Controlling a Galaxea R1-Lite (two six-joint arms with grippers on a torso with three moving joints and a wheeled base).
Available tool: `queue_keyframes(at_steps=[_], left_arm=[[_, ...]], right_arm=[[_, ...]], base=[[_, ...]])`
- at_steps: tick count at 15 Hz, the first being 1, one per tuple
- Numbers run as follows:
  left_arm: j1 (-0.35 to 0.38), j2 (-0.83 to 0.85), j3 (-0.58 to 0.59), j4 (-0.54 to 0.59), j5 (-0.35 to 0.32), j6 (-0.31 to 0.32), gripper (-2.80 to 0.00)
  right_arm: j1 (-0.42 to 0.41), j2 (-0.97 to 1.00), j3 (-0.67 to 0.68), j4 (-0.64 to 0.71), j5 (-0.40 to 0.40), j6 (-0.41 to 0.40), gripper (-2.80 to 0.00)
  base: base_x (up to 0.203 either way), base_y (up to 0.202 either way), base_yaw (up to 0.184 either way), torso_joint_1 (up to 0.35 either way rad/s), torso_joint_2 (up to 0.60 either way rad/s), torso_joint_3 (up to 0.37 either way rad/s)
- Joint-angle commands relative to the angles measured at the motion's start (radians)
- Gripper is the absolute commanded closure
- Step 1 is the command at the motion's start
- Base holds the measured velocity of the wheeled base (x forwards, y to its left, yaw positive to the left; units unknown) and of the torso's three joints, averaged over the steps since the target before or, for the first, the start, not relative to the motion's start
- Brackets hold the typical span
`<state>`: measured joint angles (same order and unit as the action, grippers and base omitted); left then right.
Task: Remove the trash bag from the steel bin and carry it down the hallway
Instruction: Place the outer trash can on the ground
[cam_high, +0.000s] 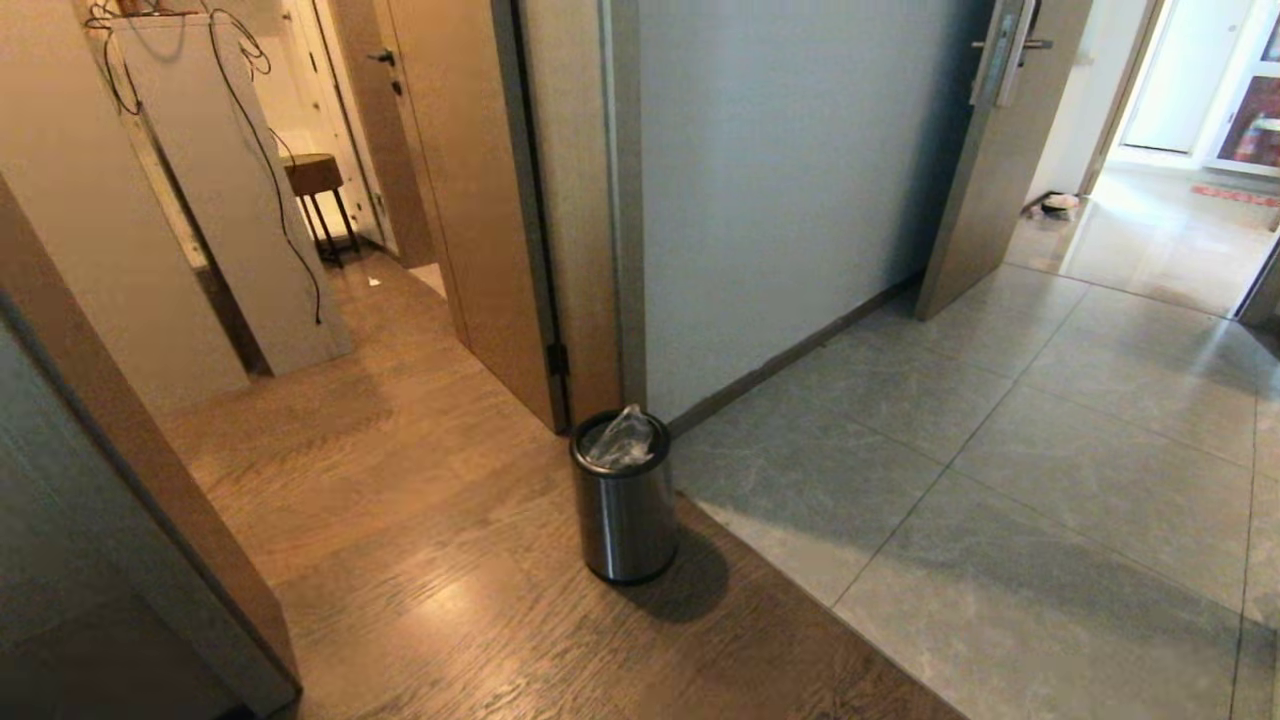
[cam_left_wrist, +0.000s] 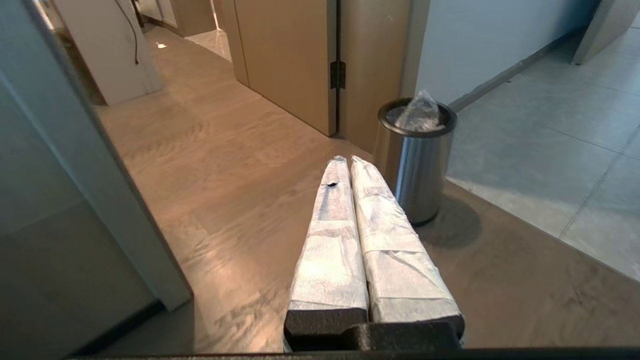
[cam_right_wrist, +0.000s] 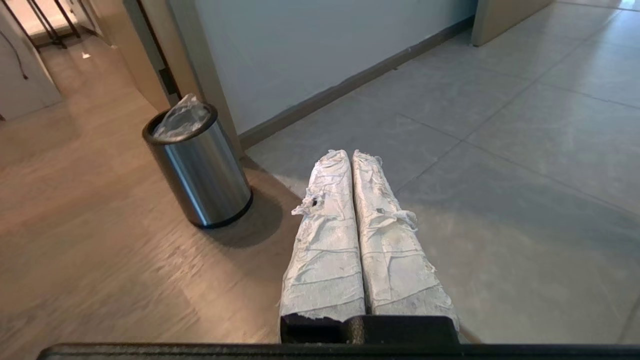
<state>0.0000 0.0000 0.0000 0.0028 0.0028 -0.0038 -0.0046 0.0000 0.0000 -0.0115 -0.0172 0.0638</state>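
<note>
Steel bin (cam_high: 626, 510) stands at lower centre of the head view, on wood floor beside the door frame (cam_high: 575, 200), where the tiles (cam_high: 1050, 450) begin. Its clear bag (cam_high: 622, 440) bunches up above the rim, which likely gives a ready place to pinch. Neither arm has reached it: the left gripper (cam_left_wrist: 348, 161) and right gripper (cam_right_wrist: 346, 154) hang well apart from the bin, padded fingers pressed together, holding nothing. The hallway (cam_high: 1150, 250) opens at upper right.

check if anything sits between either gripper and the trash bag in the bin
Nothing visible does. The trash bag pokes up out of the open steel bin, with no lid over it. Only bare floor lies between the bin and the left gripper and right gripper, both with jaws shut and short of it.
</note>
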Motion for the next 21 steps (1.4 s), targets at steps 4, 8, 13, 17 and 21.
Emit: queue_keyframes(at_steps=[4,8,13,17,21], left_arm=[[0.0,0.0,0.0,0.0,0.0,-0.001,0.0],[0.0,0.0,0.0,0.0,0.0,-0.002,0.0],[0.0,0.0,0.0,0.0,0.0,-0.002,0.0],[0.0,0.0,0.0,0.0,0.0,-0.002,0.0],[0.0,0.0,0.0,0.0,0.0,-0.001,0.0]], right_arm=[[0.0,0.0,0.002,-0.001,-0.001,0.001,0.0],[0.0,0.0,0.002,-0.002,0.0,-0.001,0.0],[0.0,0.0,0.002,-0.002,0.0,-0.001,0.0],[0.0,0.0,0.002,-0.002,0.0,-0.001,0.0],[0.0,0.0,0.002,-0.002,0.0,-0.001,0.0]], base=[[0.191,0.0,0.002,0.001,0.0,0.003],[0.19,0.0,0.001,0.002,0.0,0.002],[0.19,0.0,0.002,0.002,0.0,0.004],[0.193,0.0,0.0,0.001,0.0,0.0],[0.08,0.0,0.002,0.003,0.0,0.001]])
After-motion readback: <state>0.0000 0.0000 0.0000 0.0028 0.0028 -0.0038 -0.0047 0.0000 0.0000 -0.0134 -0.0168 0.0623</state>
